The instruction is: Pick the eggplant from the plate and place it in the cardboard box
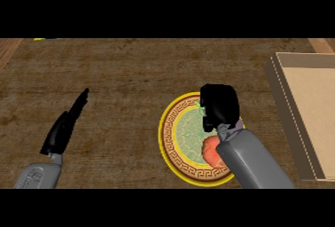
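Nearest to me, I am seeing two grey forearms coming up from the lower edge, one on each side. My left hand (64,128) is sitting at the left, fingers straight and pointing away up the counter, holding nothing and touching nothing that I can see. My right hand (218,107) is hanging over the plate, its fingers bent downward toward the plate's far part. I cannot tell whether those fingers are closing round anything, because the hand is hiding what lies beneath it.

I am counting one plate (171,142), round with a yellow rim, a brown patterned band and a pale green centre. It is lying on the brown counter (124,75) just under my right forearm. On its near right part, one reddish-orange rounded thing (211,150) is showing, half covered by the forearm. A small purple patch (238,126) is peeking out at the wrist, and a bit of green (198,104) is showing at the left edge of the hand; these may belong to the eggplant, but I am not able to say so for sure.

Further right, I am counting one cardboard box (307,93), open at the top, running along the right edge of the view. The part of its floor that I am seeing is bare tan card. It is standing close beside the plate without touching it.
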You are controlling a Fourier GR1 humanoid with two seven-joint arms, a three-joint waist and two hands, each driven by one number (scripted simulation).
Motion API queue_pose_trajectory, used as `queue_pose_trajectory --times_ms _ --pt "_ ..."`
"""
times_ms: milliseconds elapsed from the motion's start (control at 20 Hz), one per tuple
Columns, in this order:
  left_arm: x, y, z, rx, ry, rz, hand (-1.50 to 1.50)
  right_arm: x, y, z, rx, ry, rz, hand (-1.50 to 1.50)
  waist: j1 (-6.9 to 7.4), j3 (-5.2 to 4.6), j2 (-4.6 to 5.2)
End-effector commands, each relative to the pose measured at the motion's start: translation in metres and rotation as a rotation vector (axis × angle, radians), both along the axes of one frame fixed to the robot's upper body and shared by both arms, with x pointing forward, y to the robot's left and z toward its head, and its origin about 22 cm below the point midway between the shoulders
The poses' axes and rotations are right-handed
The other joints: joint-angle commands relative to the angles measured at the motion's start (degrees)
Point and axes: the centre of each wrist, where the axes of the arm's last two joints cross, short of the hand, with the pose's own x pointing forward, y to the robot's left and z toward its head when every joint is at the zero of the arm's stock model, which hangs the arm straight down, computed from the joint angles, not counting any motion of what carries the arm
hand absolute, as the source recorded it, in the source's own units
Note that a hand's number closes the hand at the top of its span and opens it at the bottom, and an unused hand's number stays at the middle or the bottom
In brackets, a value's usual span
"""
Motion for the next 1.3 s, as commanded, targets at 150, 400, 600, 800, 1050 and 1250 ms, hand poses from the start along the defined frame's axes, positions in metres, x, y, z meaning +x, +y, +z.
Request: queue_pose_trajectory --times_ms 150,400,600,800,1050,1250 --pt "-0.01 0.01 -0.002 -0.015 0.007 0.026 0.0 -0.08 -0.04 0.004 -0.034 0.026 0.332 1.5 -1.45 0.0 -0.47" --pt "-0.009 0.008 0.006 -0.002 -0.007 0.022 0.0 -0.124 -0.081 0.063 -0.042 -0.146 0.269 1.5 -1.33 0.01 -0.36" --pt "0.003 0.016 0.017 0.013 -0.018 0.022 0.0 -0.133 -0.115 0.109 -0.088 -0.286 0.165 1.5 -1.38 0.02 -0.14" --pt "-0.008 0.001 0.011 0.002 -0.01 0.01 0.0 -0.153 -0.133 0.154 -0.083 -0.321 0.039 1.5 -0.75 0.02 -0.21" --pt "-0.007 -0.008 0.002 0.0 -0.008 -0.003 0.0 -0.142 -0.164 0.179 -0.042 -0.362 -0.086 1.5 -0.25 0.02 0.04" --pt "-0.008 -0.002 0.005 -0.002 -0.026 -0.009 0.0 -0.126 -0.187 0.197 0.032 -0.387 -0.175 1.5 0.1 0.0 0.07"
